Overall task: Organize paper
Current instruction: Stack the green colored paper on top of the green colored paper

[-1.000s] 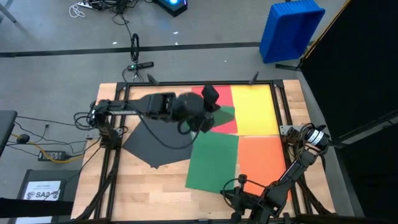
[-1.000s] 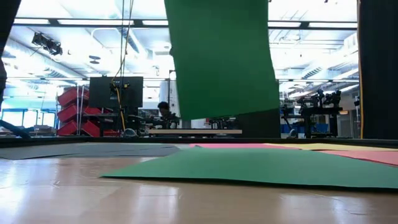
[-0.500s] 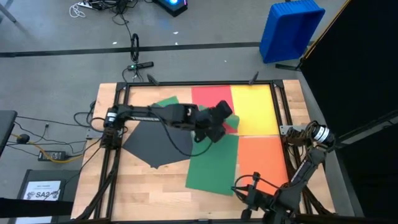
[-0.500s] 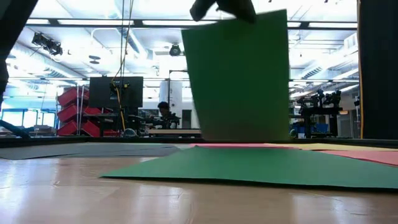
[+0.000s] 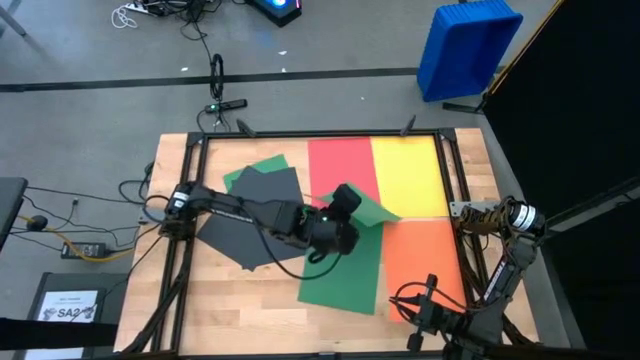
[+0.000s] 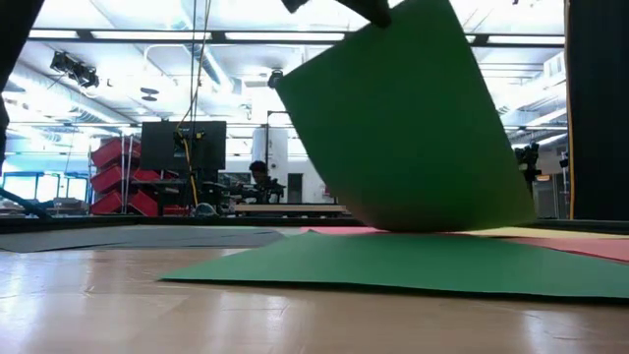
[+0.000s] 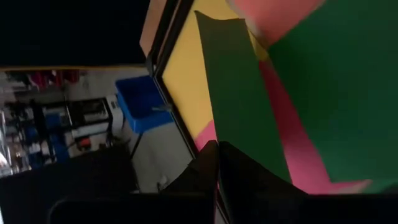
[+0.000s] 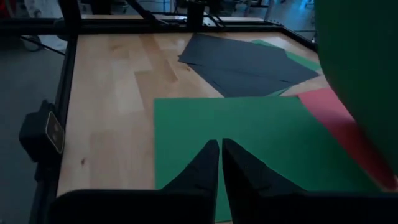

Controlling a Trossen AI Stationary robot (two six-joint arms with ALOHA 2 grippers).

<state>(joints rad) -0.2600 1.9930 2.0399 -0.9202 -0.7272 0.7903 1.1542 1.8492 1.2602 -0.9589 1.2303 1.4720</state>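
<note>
Coloured paper sheets lie flat on the table: red [image 5: 340, 160], yellow [image 5: 405, 175], orange [image 5: 420, 255], a green one [image 5: 345, 270], black [image 5: 250, 225], and another green one [image 5: 250, 168] under the black. My left gripper [image 5: 345, 202] is shut on a further green sheet [image 6: 413, 128], which hangs tilted over the middle of the table. My right gripper [image 5: 412, 302] is shut on nothing and hovers at the near edge over the orange sheet. My left gripper pinches the hanging green sheet by its upper edge [image 7: 225, 148] between its two fingers, coming slanting down from the table's left. The sheet hangs tilted and bowed below the fingers. Its lower edge [image 6: 432, 226] reaches down to the sheets lying on the table.
A black frame rail [image 5: 300, 134] runs around the tabletop. A blue bin [image 5: 465, 45] stands on the floor beyond the far right corner. Bare wood [image 5: 230, 300] shows at the near left. A small white printed sheet [image 5: 68, 305] lies off the table at the left.
My left gripper has come down and toward the near edge with the green sheet. The sheet hung clear and upright; now it tilts, and its lower edge has reached the lying sheets. My right gripper has moved toward the table's right edge along the near edge.
</note>
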